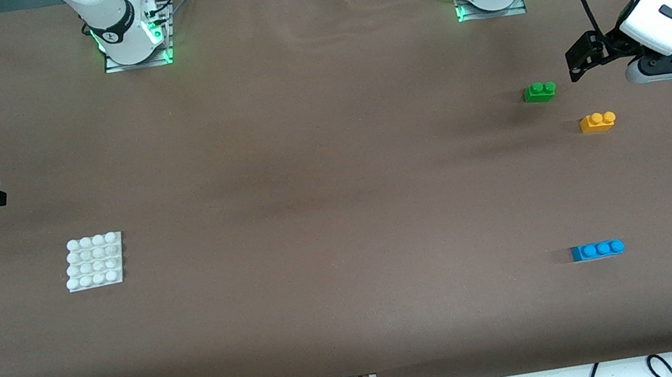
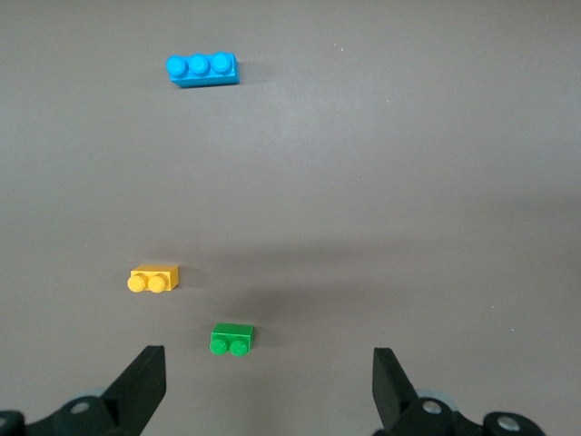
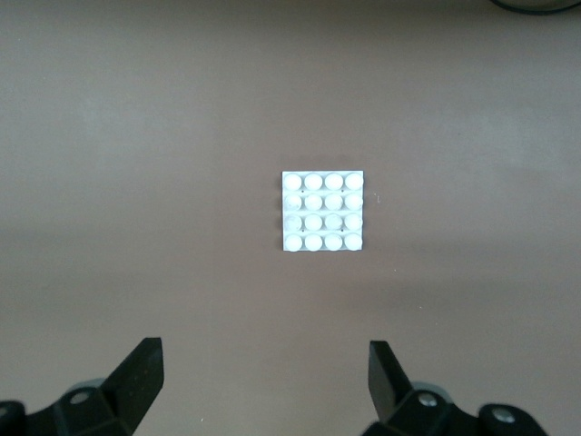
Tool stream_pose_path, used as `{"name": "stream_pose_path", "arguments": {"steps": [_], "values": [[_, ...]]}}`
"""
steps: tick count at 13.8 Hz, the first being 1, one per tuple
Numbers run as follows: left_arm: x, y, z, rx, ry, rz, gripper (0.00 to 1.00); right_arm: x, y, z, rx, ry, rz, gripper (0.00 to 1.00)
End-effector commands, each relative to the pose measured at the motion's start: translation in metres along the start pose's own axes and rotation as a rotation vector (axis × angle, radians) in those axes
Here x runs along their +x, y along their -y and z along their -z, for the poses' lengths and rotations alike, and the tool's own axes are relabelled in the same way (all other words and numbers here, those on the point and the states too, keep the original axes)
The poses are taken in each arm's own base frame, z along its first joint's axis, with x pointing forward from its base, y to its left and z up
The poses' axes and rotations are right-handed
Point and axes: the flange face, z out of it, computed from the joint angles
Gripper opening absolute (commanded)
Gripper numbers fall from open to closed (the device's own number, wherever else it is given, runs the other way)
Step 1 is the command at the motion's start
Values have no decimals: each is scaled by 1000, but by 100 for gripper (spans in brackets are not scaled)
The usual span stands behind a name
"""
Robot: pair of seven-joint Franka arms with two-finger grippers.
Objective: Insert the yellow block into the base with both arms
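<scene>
We see both arms raised over the ends of the table with nothing picked up yet. The left gripper [image 2: 268, 391] hangs over the table at the left arm's end, its fingers spread wide and empty. The yellow block [image 1: 598, 122] lies on the brown table [image 1: 327, 217] a little nearer the front camera than the green brick [image 1: 540, 91], and the blue brick [image 1: 597, 250] lies nearer still, well apart from both.

The right gripper [image 3: 263, 386] hangs over the right arm's end of the table, also wide open and empty, with the white base [image 1: 94, 261] lying flat on the table nearer the front camera.

We judge the first step to be the left gripper taking the yellow block. To do it well, we should centre over the block, line the fingers across its short sides, and come straight down without nudging the green brick close by.

We can read no brand, label or writing; the round marks on the arm bases look like logos, though they are too small to be sure.
</scene>
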Motion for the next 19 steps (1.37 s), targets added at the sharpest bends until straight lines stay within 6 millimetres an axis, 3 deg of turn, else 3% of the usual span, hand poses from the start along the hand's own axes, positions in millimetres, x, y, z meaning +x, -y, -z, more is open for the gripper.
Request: {"name": "stream_pose_path", "arguments": {"steps": [1, 19], "values": [[2, 0, 6, 26, 1, 5, 100, 0, 0, 4, -14, -12, -4, 100], [4, 2, 11, 27, -12, 39, 100, 0, 0, 3, -39, -7, 1, 100]]}}
